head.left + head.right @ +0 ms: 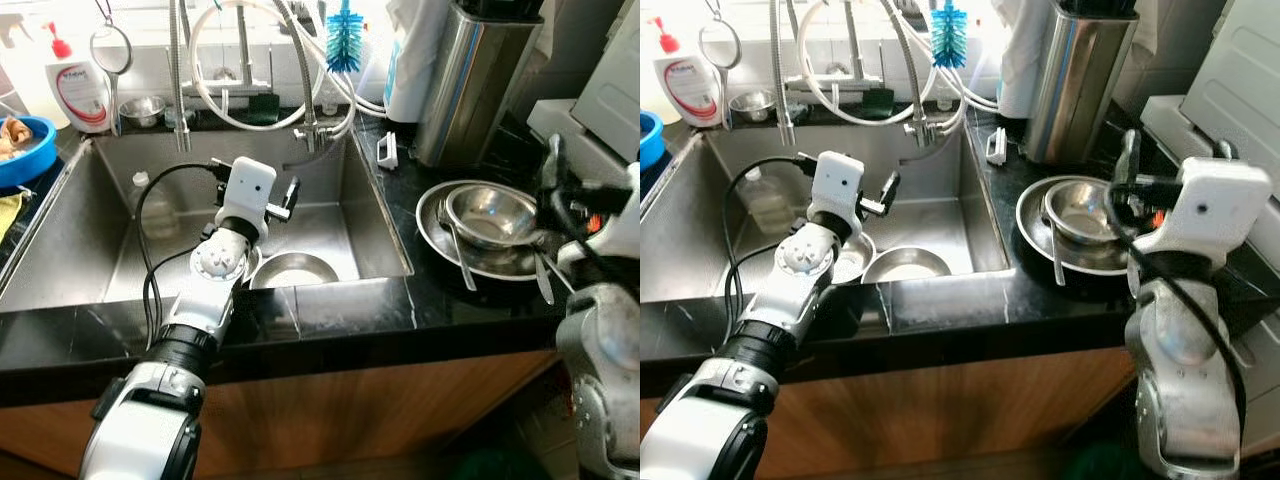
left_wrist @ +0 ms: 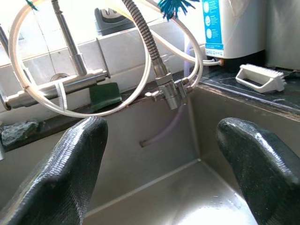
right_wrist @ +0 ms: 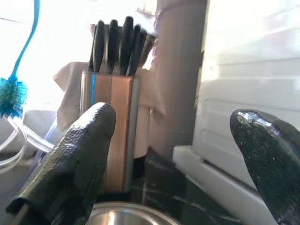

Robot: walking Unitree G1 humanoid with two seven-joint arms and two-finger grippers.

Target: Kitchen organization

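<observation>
left gripper (image 2: 159, 164) over sink (image 1: 380, 235), fingers apart | right gripper (image 3: 183, 164) (fingers apart) above bowl (image 1: 490, 215)

The right gripper (image 3: 171, 159) held its two black fingers (image 3: 77, 164) spread wide, with nothing between them. Past them, at about 11 o'clock, a steel knife block (image 3: 112, 126) stood upright on the dark counter (image 3: 164, 194), black knife handles (image 3: 117, 44) rising from its top. A blue bottle brush (image 3: 11, 96) hung at 9 o'clock. A white appliance (image 3: 248, 93) rose at 2 o'clock. The rim of a steel bowl (image 3: 133, 216) curved at 6 o'clock.
</observation>
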